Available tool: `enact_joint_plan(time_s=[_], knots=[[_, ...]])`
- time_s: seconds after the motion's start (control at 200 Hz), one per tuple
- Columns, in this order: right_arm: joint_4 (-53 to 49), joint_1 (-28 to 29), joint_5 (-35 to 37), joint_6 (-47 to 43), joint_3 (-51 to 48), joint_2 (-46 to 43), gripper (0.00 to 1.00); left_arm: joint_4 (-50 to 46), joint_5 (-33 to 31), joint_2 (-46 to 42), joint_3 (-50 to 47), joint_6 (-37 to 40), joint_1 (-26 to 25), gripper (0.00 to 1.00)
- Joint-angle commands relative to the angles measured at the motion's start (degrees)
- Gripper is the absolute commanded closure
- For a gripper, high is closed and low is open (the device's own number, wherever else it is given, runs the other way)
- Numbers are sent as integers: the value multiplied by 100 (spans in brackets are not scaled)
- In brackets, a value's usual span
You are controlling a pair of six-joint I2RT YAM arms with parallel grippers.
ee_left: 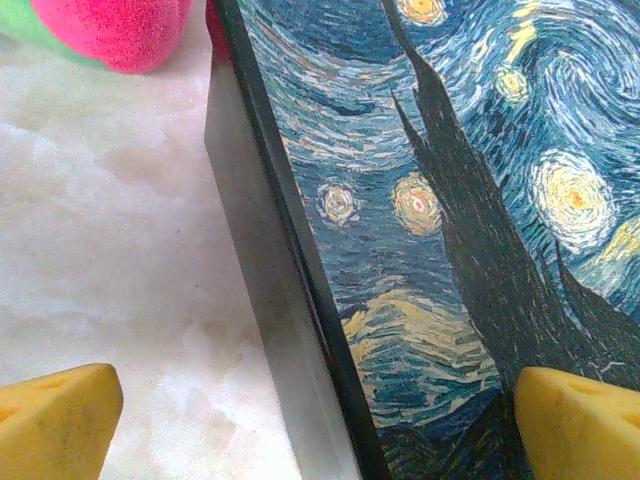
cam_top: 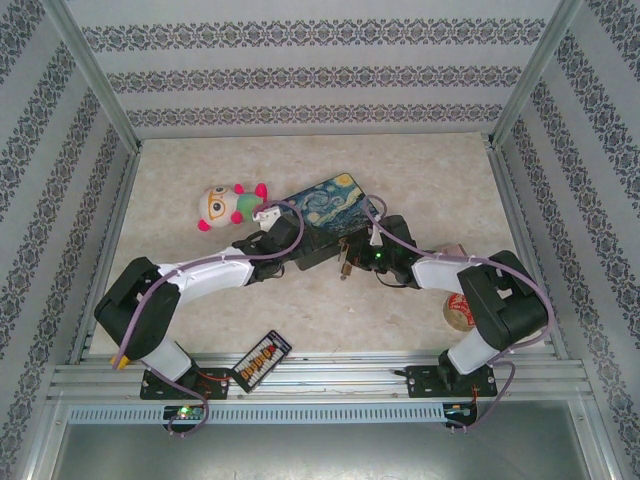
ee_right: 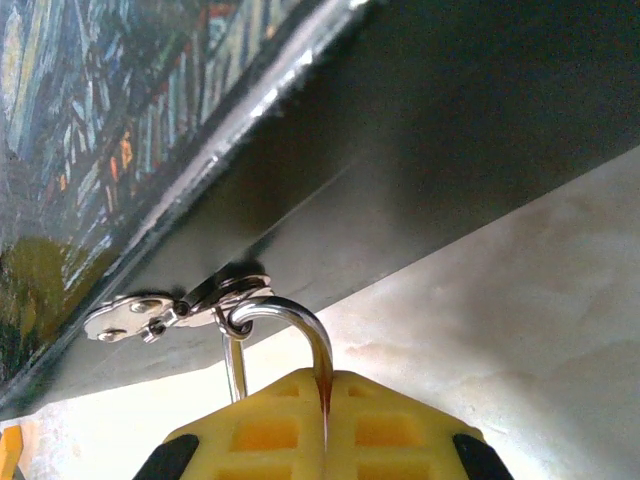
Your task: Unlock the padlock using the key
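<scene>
- Starry-Night printed tin box (cam_top: pixel 325 212), slantwise on the marbled tabletop (cam_top: pixel 200 290).
- Plush toy (cam_top: pixel 228 205), pink and green, just beside the box's left end.
- Small abacus (cam_top: pixel 262 360) at the near edge.
- Tape roll (cam_top: pixel 458 310), right side.

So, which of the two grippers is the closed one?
The right gripper: its yellow fingers are pressed together on the padlock, whose shackle hangs in the tin box's hasp. The left gripper stands wide open.

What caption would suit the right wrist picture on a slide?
Right hand shut on the padlock, its silver shackle hooked through the latch of the starry painted box.
</scene>
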Motion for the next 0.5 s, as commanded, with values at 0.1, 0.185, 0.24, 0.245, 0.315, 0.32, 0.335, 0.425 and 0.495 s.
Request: enact_joint_plan(time_s=[0.1,0.185,0.24,0.245,0.315,0.32,0.335,0.425,0.495], knots=[[-129,-10,239,227,-158,-251,100,-183,-241,-184,-317,-218,-121,1],[-148,-21,253,286,-175,-302,100,-122,-278,-220,-354,-218,-146,1],[-163,-27,278,324,-184,-343,100,-80,-294,-232,-351,-196,-163,1],[-164,-24,285,328,-184,-347,100,-74,-295,-232,-351,-190,-165,1],[-199,-38,338,412,-202,-393,100,-38,-297,-241,-320,-137,-192,1],[-204,-43,342,411,-202,-398,100,-36,-301,-241,-318,-135,-193,1],[-208,-47,352,423,-209,-405,100,-28,-304,-241,-312,-116,-201,1],[-207,-65,422,491,-224,-479,100,22,-291,-223,-321,-103,-220,1],[-203,-72,440,514,-220,-506,100,47,-291,-207,-342,-131,-220,1]])
